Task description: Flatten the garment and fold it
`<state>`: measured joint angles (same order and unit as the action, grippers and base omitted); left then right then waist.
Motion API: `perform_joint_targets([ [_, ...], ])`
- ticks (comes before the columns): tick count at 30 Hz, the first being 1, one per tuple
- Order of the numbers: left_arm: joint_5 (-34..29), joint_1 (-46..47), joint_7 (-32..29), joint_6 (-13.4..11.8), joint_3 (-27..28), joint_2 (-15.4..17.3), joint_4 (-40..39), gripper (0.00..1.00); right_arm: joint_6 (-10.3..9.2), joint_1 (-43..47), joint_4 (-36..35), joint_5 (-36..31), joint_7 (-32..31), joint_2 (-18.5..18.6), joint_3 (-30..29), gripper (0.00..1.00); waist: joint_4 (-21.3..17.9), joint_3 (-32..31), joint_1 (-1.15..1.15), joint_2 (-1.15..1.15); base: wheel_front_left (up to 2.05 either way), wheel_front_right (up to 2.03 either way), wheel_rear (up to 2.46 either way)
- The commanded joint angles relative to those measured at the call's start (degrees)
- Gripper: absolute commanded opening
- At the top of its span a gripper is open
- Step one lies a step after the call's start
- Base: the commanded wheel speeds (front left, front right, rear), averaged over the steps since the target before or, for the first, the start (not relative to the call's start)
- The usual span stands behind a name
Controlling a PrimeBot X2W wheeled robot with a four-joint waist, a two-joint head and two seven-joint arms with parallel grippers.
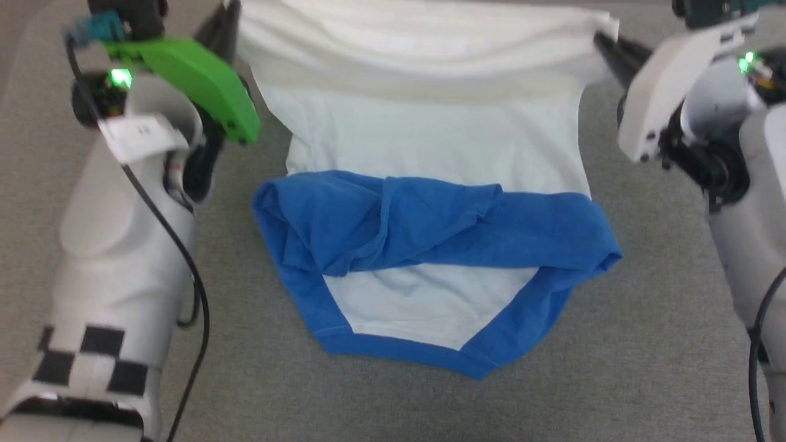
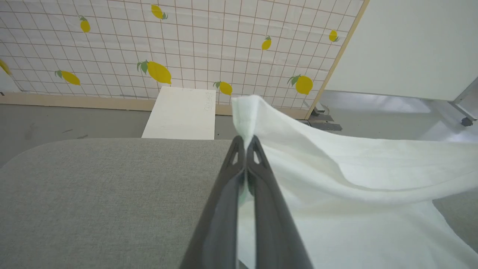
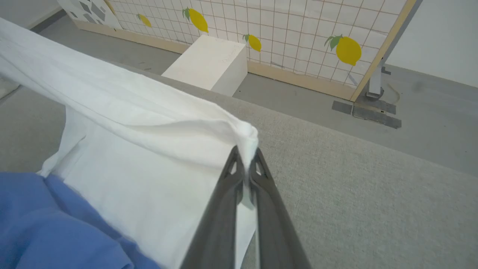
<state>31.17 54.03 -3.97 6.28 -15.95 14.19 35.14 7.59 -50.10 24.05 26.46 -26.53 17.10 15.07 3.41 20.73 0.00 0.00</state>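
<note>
Pinching a white corner of the T-shirt (image 1: 430, 141), the left gripper (image 1: 228, 18) is sitting at the upper left of the head view, beside its green housing. Its own wrist view is showing what the head view cannot: the left gripper (image 2: 245, 144) is pressing its two dark fingers together on a small tuft of white cloth that is sticking up past the tips. That view is also taking in the grey desk (image 2: 93, 194), a white box (image 2: 181, 114) on the floor beyond it and a lemon-print screen (image 2: 186, 45).

Moving to the middle, the head view is giving the whole garment. It is lying on the desk (image 1: 663, 344) between the two arms. Its far white edge is rising off the surface and stretching between the grippers. A royal-blue band is bunching and twisting across the near part, with a blue edge curving round a white patch.

On the right, the right gripper (image 1: 602, 42) is meeting the other far corner. The right wrist view is showing the right gripper (image 3: 246, 160) closed on a puckered white fold. Blue cloth is showing at its lower left, and the same box (image 3: 211, 61) is standing beyond.
</note>
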Motion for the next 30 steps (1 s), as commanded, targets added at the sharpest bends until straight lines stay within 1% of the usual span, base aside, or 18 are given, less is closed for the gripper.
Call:
perform_joint_targets([
  [1, 0.7, -3.44, 0.05, 0.3, -0.36, -0.02, -1.5, 0.0, -0.1, 2.91, -1.38, 1.15, 0.05, 0.38, -0.26, 0.0, 1.14, -8.73, 0.0, 0.0, 0.0, 0.0, 0.0],
  [3, 2.09, -7.62, -0.11, 0.1, 0.19, 0.05, -3.98, 0.0, -0.1, 6.57, -3.19, 2.49, -0.45, 0.6, -0.84, 0.0, 1.1, -11.01, 0.0, 0.0, 0.0, 0.0, 0.0],
  [9, 5.84, -21.12, -2.27, -2.21, 2.03, 0.93, -14.15, 0.0, -0.1, 16.92, -8.49, 4.63, -3.2, 0.4, -3.64, 0.0, 0.69, -15.78, 0.0, 0.0, 0.0, 0.0, 0.0],
  [16, 8.39, -35.5, -3.54, -6.39, 3.61, 1.25, -26.11, 0.0, -0.1, 26.11, -14.34, 4.67, -6.88, -0.68, -7.86, 0.0, 0.59, -17.38, 0.0, 0.0, 0.0, 0.0, 0.0],
  [19, 9.15, -40.04, -3.4, -7.87, 4.05, 0.82, -29.47, 0.0, -0.1, 29.54, -15.94, 4.29, -8.19, -1.37, -9.44, 0.0, 0.77, -17.39, 0.0, 0.0, 0.0, 0.0, 0.0],
  [24, 9.92, -46.07, -2.61, -9.6, 4.05, -0.38, -31.16, 0.0, -0.1, 34.62, -17.63, 3.49, -9.66, -3.04, -11.28, 0.0, 0.77, -16.57, 0.0, 0.0, 0.0, 0.0, 0.0],
  [30, 11.1, -49.3, -1.51, -9.89, 3.75, -2.03, -25.97, 0.0, -0.1, 39.44, -17.07, 2.33, -10.44, -4.71, -11.67, 0.0, 0.64, -15.84, 0.0, 0.0, 0.0, 0.0, 0.0],
])
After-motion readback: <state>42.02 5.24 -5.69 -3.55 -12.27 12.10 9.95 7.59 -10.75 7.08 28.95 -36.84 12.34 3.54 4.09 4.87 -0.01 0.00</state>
